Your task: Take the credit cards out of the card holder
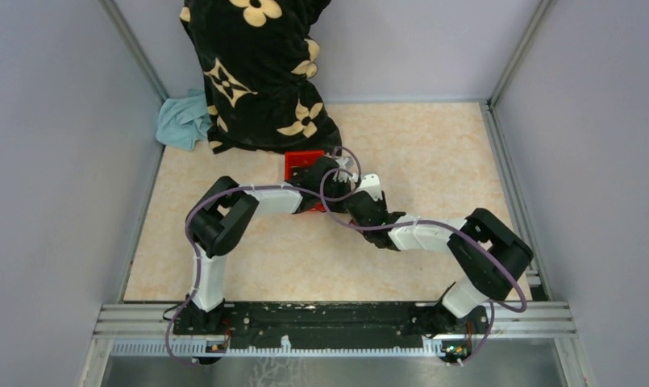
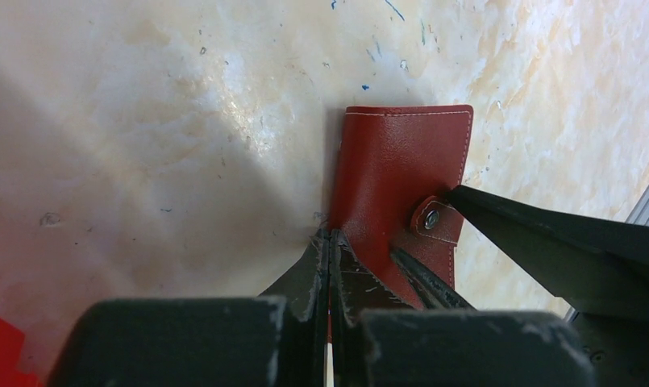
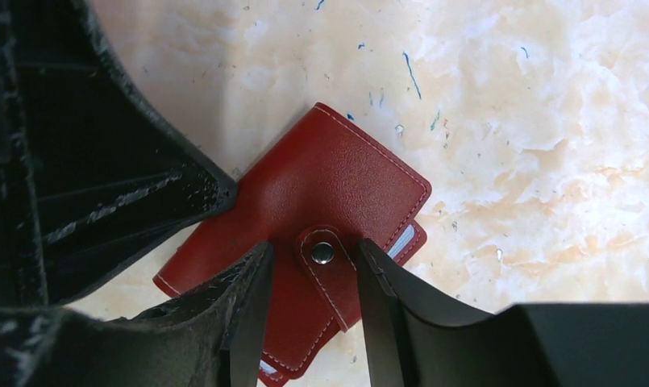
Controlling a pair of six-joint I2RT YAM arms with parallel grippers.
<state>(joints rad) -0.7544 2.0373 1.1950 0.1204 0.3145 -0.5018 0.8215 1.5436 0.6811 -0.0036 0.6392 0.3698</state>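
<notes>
Right gripper [image 3: 313, 244] is hovering partly open over the small, flat, dark red stitched folding card holder [image 3: 337, 173]. Its black fingers are straddling the short strap with the metal snap stud [image 3: 322, 252], one on each side, and they do not appear to be clamping it. The left gripper [image 2: 330, 234] is sitting fully closed with nothing visible between its fingers, and its tip is bearing on the card holder's edge. The holder is lying flat and still snapped shut on the pale marbled table [image 3: 506, 121]. Only a thin pale sliver of the credit cards [image 3: 403, 240] is peeking out at its open side.

The main risk is probably the strap slipping. It is narrow and smooth, so closing fingers may be sliding off it or nipping the cover beneath, leaving the snap fastened. Pulling upward could also be dragging or flipping the whole holder, since the left tip is pinning just one edge. A sudden release might scatter the cards.
</notes>
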